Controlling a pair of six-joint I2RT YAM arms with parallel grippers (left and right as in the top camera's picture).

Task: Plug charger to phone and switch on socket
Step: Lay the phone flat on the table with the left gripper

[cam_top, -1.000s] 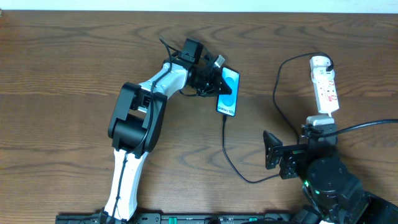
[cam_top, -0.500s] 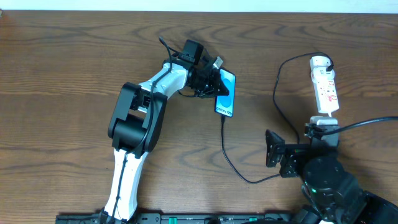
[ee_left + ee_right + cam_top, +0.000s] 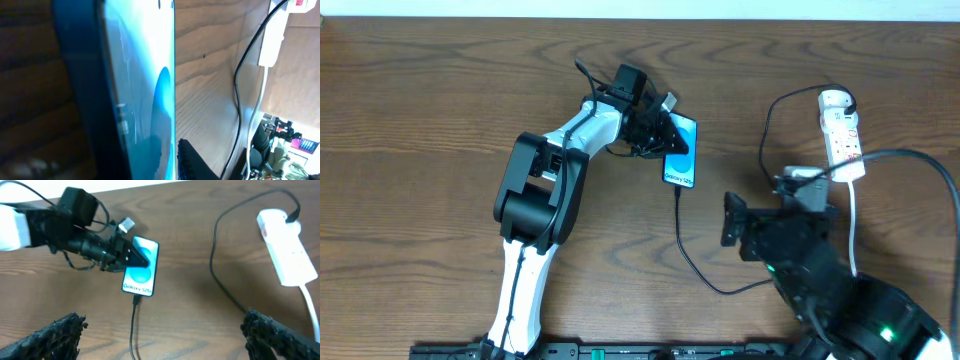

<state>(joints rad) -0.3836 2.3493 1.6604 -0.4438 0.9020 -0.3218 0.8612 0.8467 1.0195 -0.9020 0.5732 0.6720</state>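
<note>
The phone (image 3: 684, 160) lies screen up at the table's centre, its cyan screen filling only a strip of the left wrist view (image 3: 145, 75). My left gripper (image 3: 660, 135) reaches over its upper left part (image 3: 132, 255). The jaws stand slightly open around it, and one finger (image 3: 189, 161) hangs just off the screen. The charger (image 3: 685, 250) is a thin black cable. Its tip (image 3: 136, 300) sits in the phone's bottom edge, and it loops right up to the socket (image 3: 842, 135). My right gripper (image 3: 162, 335) is wide open and empty above the cable, between phone and socket (image 3: 285, 255).
A white cord (image 3: 853, 230) runs from the socket's near end down past my right arm (image 3: 800, 250). The left arm (image 3: 535, 200) stretches across the table's left middle. The black cable's far loop (image 3: 767, 130) lies just left of the socket.
My right arm has swung up and left toward the table's middle. The phone has shifted slightly left, and my left jaws have eased apart on it.
</note>
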